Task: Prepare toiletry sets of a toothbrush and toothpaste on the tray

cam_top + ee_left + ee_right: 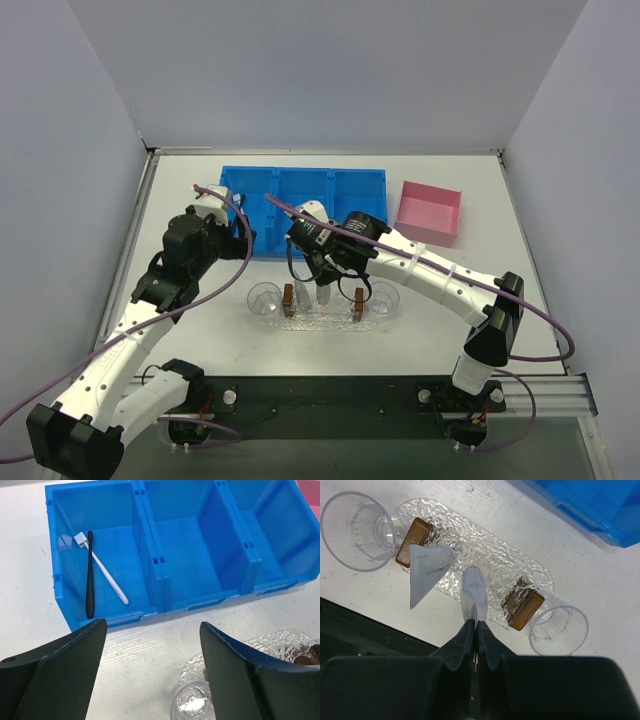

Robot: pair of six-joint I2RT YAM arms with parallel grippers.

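Your left arm [130,350] and right arm [430,270] wear white shells with black joint housings and black end caps. A purple cable [75,370] loops loosely along each. The left gripper [152,625] and right gripper [476,624] have matte black, wedge-shaped fingers [60,670].

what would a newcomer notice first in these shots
The right gripper holds a toothpaste tube over the glittery clear tray, where a second tube stands upright. The blue bin holds a black toothbrush and a white toothbrush crossed in its left compartment, before the open left gripper.
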